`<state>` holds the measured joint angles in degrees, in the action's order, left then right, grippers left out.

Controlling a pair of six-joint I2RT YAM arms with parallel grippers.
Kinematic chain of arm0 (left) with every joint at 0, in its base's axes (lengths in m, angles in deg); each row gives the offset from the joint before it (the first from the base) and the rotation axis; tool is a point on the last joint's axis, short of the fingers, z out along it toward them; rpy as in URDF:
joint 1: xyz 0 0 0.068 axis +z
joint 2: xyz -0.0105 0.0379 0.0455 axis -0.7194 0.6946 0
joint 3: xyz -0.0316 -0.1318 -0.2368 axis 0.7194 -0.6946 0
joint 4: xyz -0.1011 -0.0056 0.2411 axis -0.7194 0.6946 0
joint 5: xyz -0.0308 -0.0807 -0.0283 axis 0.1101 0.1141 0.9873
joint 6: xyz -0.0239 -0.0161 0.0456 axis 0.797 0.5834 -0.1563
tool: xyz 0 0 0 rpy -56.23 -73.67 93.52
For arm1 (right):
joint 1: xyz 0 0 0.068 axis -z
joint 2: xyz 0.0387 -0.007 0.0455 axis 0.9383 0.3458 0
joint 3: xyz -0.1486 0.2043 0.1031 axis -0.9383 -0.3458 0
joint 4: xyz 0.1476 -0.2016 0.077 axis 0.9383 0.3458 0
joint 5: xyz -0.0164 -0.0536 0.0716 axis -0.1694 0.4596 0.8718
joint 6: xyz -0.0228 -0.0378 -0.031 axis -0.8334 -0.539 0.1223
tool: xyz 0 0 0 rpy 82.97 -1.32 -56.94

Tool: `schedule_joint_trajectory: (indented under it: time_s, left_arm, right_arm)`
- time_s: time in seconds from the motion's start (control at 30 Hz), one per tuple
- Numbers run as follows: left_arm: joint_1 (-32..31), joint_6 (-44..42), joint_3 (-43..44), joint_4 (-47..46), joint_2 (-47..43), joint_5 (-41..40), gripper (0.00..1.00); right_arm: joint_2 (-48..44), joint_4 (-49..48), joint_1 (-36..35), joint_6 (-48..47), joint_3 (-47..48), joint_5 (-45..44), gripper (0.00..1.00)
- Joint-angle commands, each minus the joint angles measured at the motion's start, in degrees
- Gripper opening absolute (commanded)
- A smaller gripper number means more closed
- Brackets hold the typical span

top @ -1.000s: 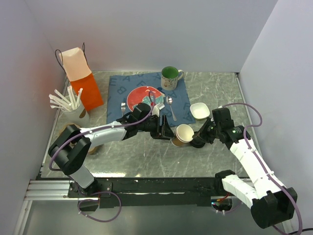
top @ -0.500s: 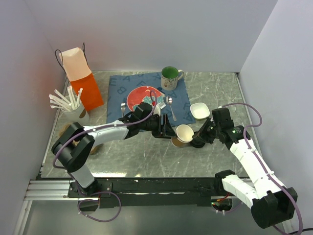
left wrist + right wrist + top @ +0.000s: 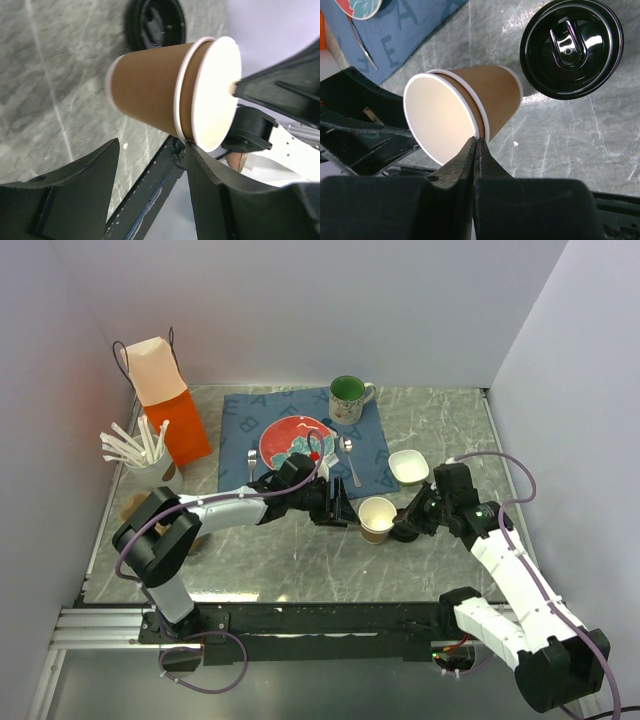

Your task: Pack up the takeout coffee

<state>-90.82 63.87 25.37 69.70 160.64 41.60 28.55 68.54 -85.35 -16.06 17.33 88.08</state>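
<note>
The lidless brown paper cup (image 3: 495,95), doubled at the rim, is nipped there by the closed fingers of the right gripper (image 3: 476,141); the pinched wall is hidden. The left gripper (image 3: 152,150) is spread before it, untouching. Whatever lies under the black lid (image 3: 571,47) just beside cannot be told.

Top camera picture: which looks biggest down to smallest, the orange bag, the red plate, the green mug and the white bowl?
1. orange bag
2. red plate
3. green mug
4. white bowl
</note>
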Motion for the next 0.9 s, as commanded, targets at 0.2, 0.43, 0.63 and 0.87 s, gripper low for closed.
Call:
schedule_joint_trajectory:
  time_s: [0.2, 0.43, 0.63, 0.87]
  left_arm:
    - [-1.1, -1.7, 0.9, 2.1, 1.2, -3.8, 0.61]
    - [-1.8, -3.0, 0.9, 3.6, 0.2, -4.9, 0.61]
    - [-2.2, -4.1, 1.4, 6.0, 0.9, -6.7, 0.61]
    - [-2.8, -4.6, 1.4, 7.6, 1.6, -9.1, 0.6]
  right_arm:
    - [-1.3, -4.9, -0.9, 0.9, -4.1, 0.9, 0.0]
    - [-1.8, -6.0, -1.7, 1.9, -6.2, 1.4, 0.0]
    - [-1.8, -6.6, -1.9, 2.9, -6.2, 2.0, 0.0]
    - [-1.1, -7.8, -1.9, 4.3, -6.0, 2.6, 0.0]
